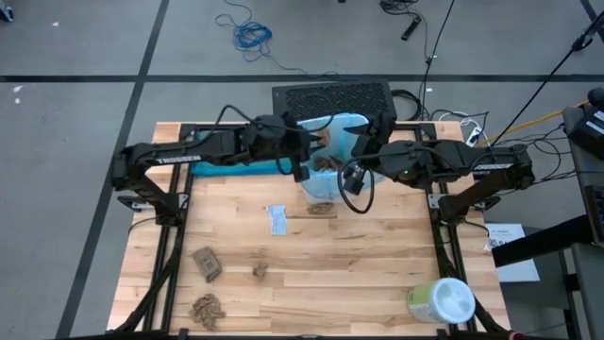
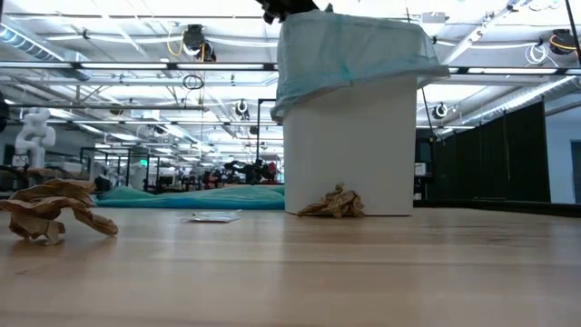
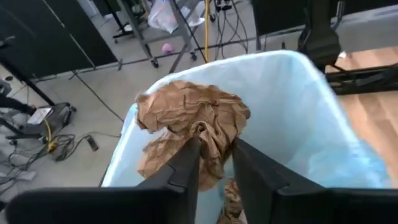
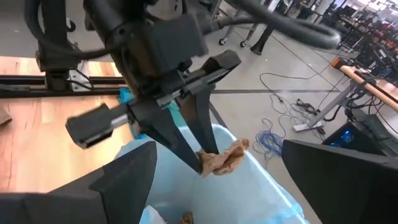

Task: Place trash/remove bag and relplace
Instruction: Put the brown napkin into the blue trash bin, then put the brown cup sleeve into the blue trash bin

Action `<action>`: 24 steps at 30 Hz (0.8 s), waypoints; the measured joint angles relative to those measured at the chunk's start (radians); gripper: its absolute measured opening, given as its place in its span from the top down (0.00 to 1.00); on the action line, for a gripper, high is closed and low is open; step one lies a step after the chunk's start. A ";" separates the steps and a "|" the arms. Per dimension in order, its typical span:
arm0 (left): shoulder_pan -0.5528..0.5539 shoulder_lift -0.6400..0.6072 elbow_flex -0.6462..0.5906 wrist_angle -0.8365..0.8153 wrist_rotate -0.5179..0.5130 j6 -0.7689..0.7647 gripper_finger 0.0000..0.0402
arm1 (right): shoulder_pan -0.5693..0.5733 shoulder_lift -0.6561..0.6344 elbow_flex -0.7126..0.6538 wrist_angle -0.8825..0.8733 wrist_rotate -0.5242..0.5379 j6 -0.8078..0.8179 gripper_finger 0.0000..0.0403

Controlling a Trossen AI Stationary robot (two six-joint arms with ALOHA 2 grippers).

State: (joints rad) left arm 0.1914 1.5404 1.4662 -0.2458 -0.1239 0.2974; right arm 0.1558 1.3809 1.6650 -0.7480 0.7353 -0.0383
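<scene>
Far left front of the table, a crumpled brown paper wad is sitting on the wood, with another pile (image 1: 207, 308) right at the front edge and a smaller bit (image 1: 260, 271) just beside them. A white paper scrap (image 1: 276, 220) is lying flat a bit further in, near the middle.

The left gripper (image 3: 214, 163) is hanging over the open mouth of the white bin (image 2: 349, 154), and its jaws are pinching narrow on a brown paper wad (image 3: 189, 121), holding it right above the opening. From the right wrist view you can see that same wad (image 4: 222, 158) dangling from the fingertips over the bin.

The light-blue bag (image 2: 349, 50) is lining the bin, folded down over the rim, with more brown paper lying down inside it. One more wad (image 2: 334, 203) is sitting on the table touching the bin's front base.

The right gripper (image 4: 217, 186) is hovering at the bin's right side, jaws spread wide and holding nothing.

Over at the front right corner, a white-and-green wipes tub (image 1: 440, 301) is standing on the table, well apart from everything else.
</scene>
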 joint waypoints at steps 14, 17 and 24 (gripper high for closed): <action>-0.019 -0.067 0.167 -0.300 -0.075 -0.002 0.68 | 0.009 0.001 0.000 -0.027 -0.001 0.005 0.16; -0.042 -0.127 0.183 -0.474 -0.175 -0.013 0.77 | 0.029 0.001 0.000 -0.047 -0.001 0.012 0.18; -0.079 -0.233 0.174 -0.876 -0.210 -0.275 0.98 | 0.100 0.001 0.000 -0.051 0.000 0.003 0.41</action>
State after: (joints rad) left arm 0.1122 1.3077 1.6405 -1.1219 -0.3343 0.0222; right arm 0.2562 1.3817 1.6646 -0.7989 0.7349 -0.0353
